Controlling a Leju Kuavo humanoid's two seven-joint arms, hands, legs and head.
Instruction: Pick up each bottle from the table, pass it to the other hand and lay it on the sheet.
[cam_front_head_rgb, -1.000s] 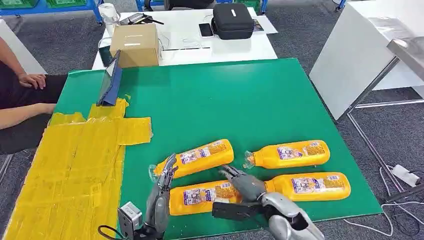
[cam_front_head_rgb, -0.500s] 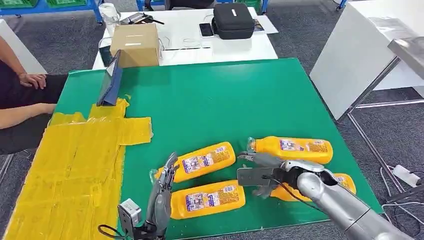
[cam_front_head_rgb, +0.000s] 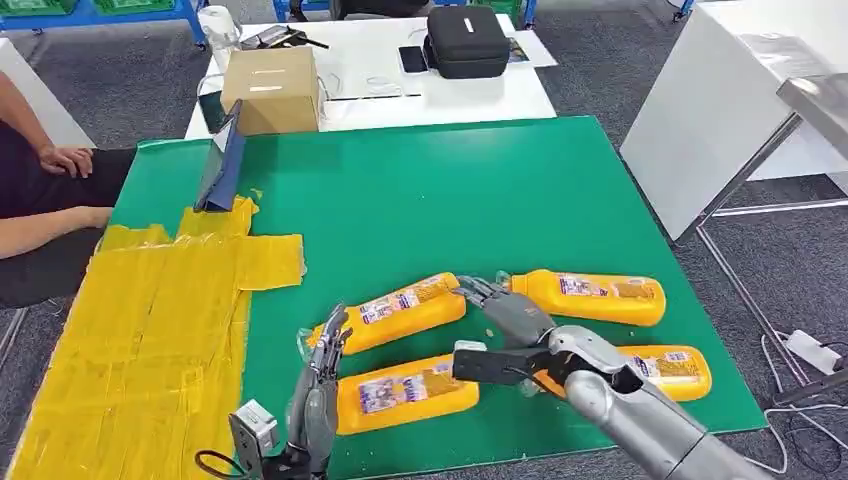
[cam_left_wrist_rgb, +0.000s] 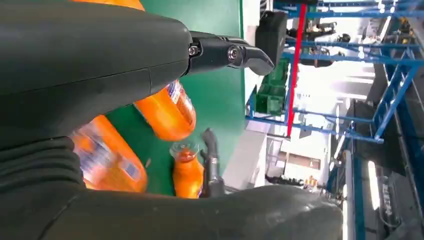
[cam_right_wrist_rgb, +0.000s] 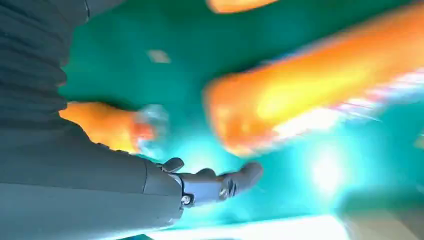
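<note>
since the earlier frame the right hand has moved up the green-topped bench to sit between the upper two of four orange plastic bottles lying there, its fingers spread and holding nothing. the left hand stands edge-up beside the left pair, fingers straight and together, empty. the yellow taped sheet lies well left of the bottles.
</note>
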